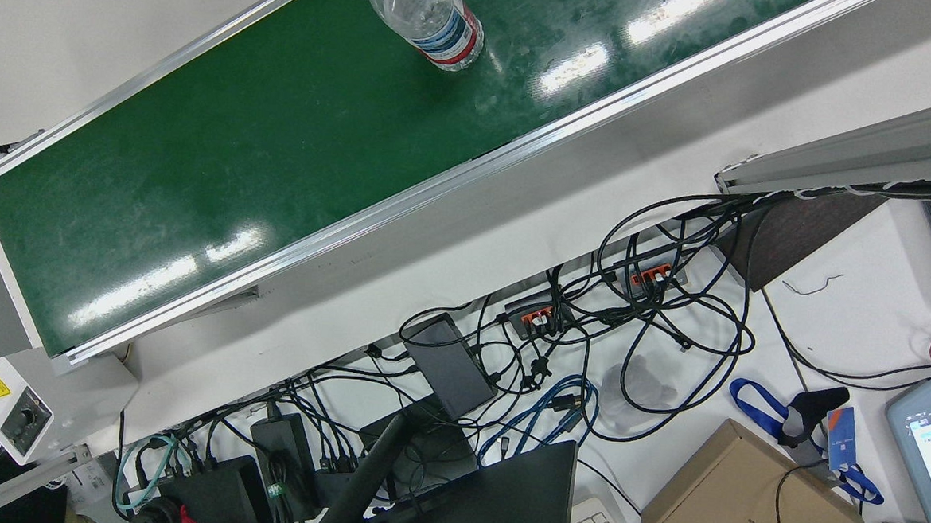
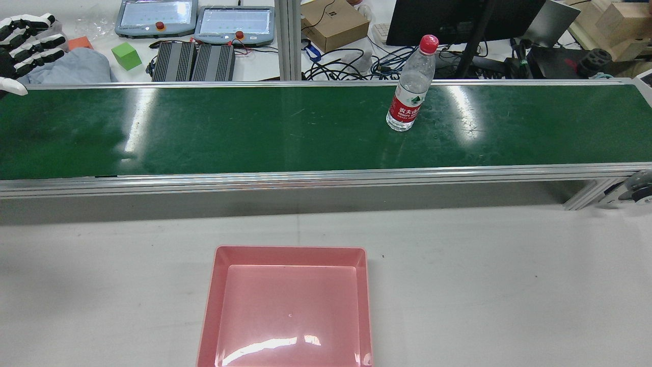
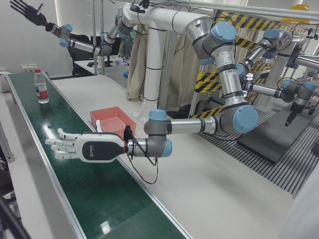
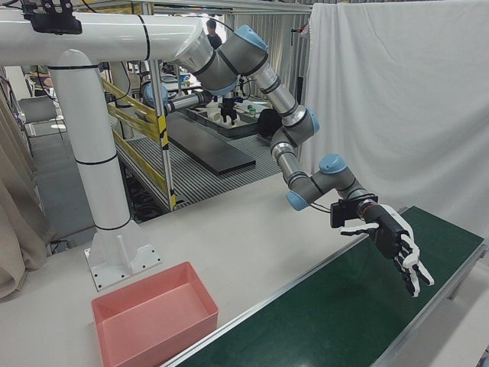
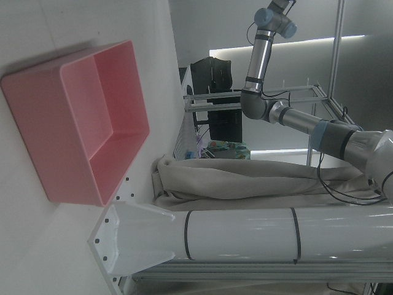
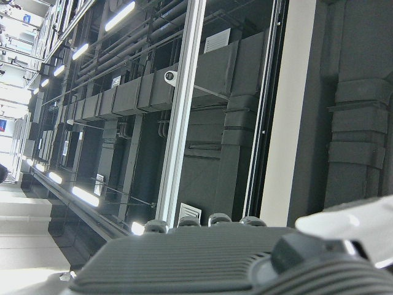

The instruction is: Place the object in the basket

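A clear water bottle (image 2: 410, 92) with a red cap and red label stands upright on the green conveyor belt (image 2: 254, 132), right of centre in the rear view. It also shows in the front view (image 1: 431, 12) and far along the belt in the left-front view (image 3: 41, 85). The pink basket (image 2: 290, 248) sits empty on the white table in front of the belt. My left hand (image 3: 75, 147) is open, fingers spread, held level over the belt's left end, far from the bottle. My right hand (image 3: 27, 12) is open and raised high, fingers spread, holding nothing.
Behind the belt are teach pendants (image 2: 155, 15), a green cube (image 2: 126, 55), cables and a cardboard box (image 2: 333, 23). The belt has raised aluminium rails (image 2: 305, 176). The white arm pedestal (image 4: 99, 153) stands behind the basket (image 4: 164, 336).
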Available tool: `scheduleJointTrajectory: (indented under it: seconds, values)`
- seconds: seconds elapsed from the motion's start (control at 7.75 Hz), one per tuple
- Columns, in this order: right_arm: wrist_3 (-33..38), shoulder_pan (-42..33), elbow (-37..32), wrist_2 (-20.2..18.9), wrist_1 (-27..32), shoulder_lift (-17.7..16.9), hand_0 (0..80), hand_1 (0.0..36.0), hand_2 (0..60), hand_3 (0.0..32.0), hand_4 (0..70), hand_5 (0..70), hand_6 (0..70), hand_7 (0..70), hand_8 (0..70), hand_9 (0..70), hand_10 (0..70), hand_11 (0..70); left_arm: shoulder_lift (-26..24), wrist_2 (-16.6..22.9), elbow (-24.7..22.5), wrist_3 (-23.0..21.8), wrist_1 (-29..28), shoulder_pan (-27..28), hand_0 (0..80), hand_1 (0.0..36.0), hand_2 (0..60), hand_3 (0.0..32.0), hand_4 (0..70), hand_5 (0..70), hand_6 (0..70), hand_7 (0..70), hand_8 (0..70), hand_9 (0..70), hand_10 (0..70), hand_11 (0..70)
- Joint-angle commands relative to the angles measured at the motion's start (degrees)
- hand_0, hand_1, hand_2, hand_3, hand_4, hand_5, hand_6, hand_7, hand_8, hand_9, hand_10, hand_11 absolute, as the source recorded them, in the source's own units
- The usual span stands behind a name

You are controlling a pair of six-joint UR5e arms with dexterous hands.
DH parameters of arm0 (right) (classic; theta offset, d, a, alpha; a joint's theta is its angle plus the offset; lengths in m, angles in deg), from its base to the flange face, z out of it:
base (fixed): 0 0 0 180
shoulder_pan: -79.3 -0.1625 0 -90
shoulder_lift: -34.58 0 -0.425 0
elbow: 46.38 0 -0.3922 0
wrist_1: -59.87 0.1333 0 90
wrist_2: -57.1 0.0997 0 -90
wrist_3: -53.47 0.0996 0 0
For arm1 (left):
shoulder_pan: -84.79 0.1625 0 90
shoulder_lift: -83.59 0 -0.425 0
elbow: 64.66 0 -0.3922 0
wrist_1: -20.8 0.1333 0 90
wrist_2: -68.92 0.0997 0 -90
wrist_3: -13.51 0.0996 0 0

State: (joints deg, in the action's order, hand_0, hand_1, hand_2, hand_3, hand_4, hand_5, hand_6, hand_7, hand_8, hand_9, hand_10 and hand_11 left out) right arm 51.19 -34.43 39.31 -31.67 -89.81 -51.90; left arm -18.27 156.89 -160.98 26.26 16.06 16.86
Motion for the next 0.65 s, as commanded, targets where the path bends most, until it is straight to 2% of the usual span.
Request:
scheduleJointTrajectory:
  seconds: [0.0, 0.52]
  values:
    - [0.0, 0.0, -0.1, 0.0, 0.0, 0.1, 0.0, 0.0, 0.0, 0.0, 0.0, 0.0, 0.0, 0.0, 0.0, 0.0, 0.0, 0.0, 0.0, 0.0, 0.0, 0.0, 0.0, 0.1, 59.8, 18.6, 0.0, 6.2, 5.0, 35.0, 6.2, 5.0, 12.1, 11.6, 5.5, 10.1]
    - [-0.1, 0.0, -0.1, 0.0, 0.0, 0.1, 0.0, 0.0, 0.0, 0.0, 0.0, 0.0, 0.0, 0.0, 0.0, 0.0, 0.0, 0.0, 0.0, 0.0, 0.0, 0.0, 0.0, 0.0, 59.7, 19.0, 0.0, 5.6, 8.0, 35.6, 7.4, 5.7, 14.3, 12.8, 6.4, 11.4]
